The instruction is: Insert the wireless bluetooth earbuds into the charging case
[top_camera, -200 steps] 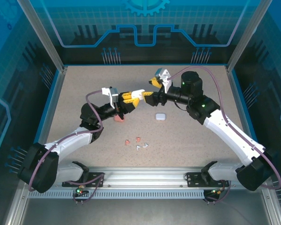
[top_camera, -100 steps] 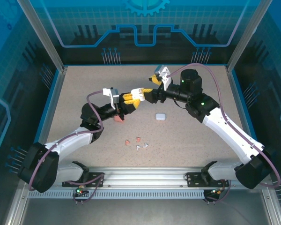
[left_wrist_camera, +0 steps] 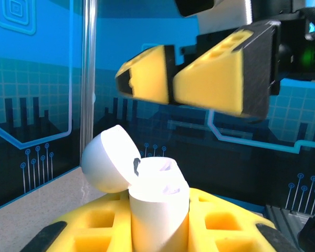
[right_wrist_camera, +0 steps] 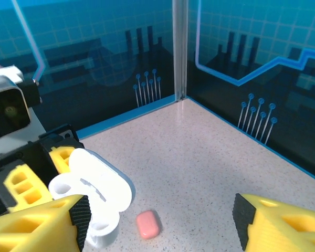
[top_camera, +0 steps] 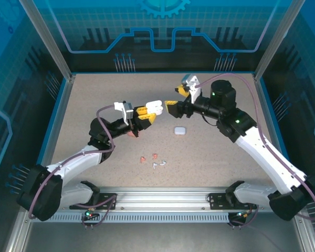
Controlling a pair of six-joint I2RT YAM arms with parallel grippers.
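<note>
Earbuds: small cluster, salmon and white, loose on the desk, on the near side of the open case. Open case: white, lid up, clamped in the left end effector, off the desk. Right end effector: fingers apart, just right of the open case.

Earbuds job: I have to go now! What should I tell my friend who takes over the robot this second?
Left hand: shut on the white charging case, held up off the table, lid flipped open.
Right hand: open, empty, close beside that case.
Earbuds: loose on the table near the front, red and white ones together.
Also on the table: a second white case and a pink case.
Done: case lifted and opened; its slots look empty.
Left: pick up the earbuds and put them in.
</note>
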